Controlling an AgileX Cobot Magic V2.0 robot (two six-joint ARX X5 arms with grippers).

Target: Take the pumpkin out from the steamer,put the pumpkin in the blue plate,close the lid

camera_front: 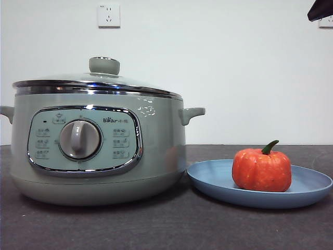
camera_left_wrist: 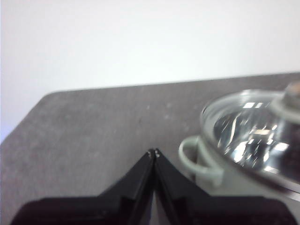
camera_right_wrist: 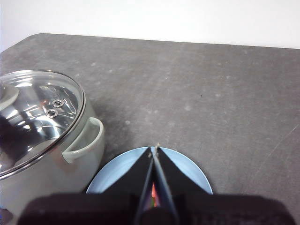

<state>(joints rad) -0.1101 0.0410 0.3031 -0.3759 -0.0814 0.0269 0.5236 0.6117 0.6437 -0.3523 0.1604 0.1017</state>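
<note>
The orange-red pumpkin (camera_front: 261, 169) with its green stem stands on the blue plate (camera_front: 307, 187), to the right of the steamer (camera_front: 99, 156). The glass lid (camera_front: 99, 80) with its pale green knob rests closed on the steamer. My right gripper (camera_right_wrist: 154, 151) is shut and empty, high above the blue plate (camera_right_wrist: 187, 171), and only a sliver of the pumpkin (camera_right_wrist: 153, 192) shows between its jaws. My left gripper (camera_left_wrist: 153, 153) is shut and empty above the table, beside the steamer's side handle (camera_left_wrist: 199, 161) and the lid (camera_left_wrist: 255, 133).
A dark grey table (camera_front: 166, 229) carries the steamer and plate, with a white wall behind holding a socket (camera_front: 109, 14). A black arm tip (camera_front: 320, 9) shows at the top right corner of the front view.
</note>
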